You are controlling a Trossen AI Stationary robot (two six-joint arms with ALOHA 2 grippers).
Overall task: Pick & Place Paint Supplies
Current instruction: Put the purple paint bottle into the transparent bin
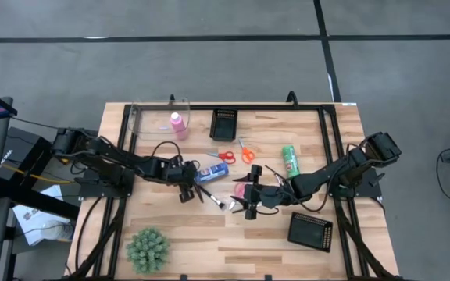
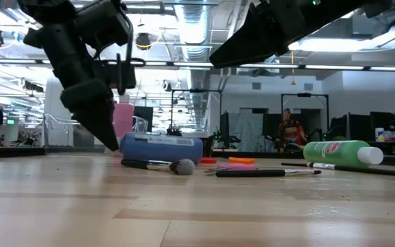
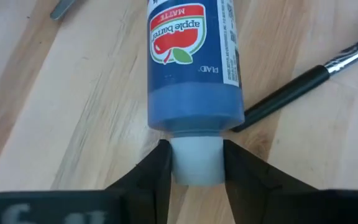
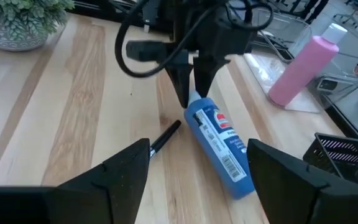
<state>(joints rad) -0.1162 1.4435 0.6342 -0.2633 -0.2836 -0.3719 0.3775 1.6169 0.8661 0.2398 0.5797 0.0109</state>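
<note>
The blue bottle point(image 1: 212, 173) lies on its side mid-table, white cap toward the left arm. My left gripper point(image 1: 189, 187) is down at that cap end, shut on it. My right gripper point(image 1: 248, 206) hovers open over the table's middle, above a pink-handled thing point(image 1: 243, 190), touching nothing. In its wrist view the right gripper point(image 4: 197, 186) looks at the blue bottle point(image 4: 219, 146) and a brush point(image 4: 165, 137). The green bottle point(image 1: 289, 160) lies on its side. The pink bottle point(image 1: 177, 122) stands upright at the far side. Red scissors point(image 1: 224, 156), orange scissors point(image 1: 246, 150) and another brush point(image 1: 214, 198) lie flat. My left gripper pinches the blue bottle's white cap point(image 3: 196, 163) between its two fingers point(image 3: 159, 171), one on each side. The fingers come slanting down from the table's left, in line with the bottle. The bottle body point(image 3: 194, 68) lies on the wood.
A clear container point(image 1: 148, 117) holds the pink bottle at the far left. One black mesh tray point(image 1: 224, 122) sits at the far middle, another point(image 1: 310, 230) near right. A spiky green plant point(image 1: 148, 248) stands near left. A person point(image 2: 290, 129) shows far off in the room.
</note>
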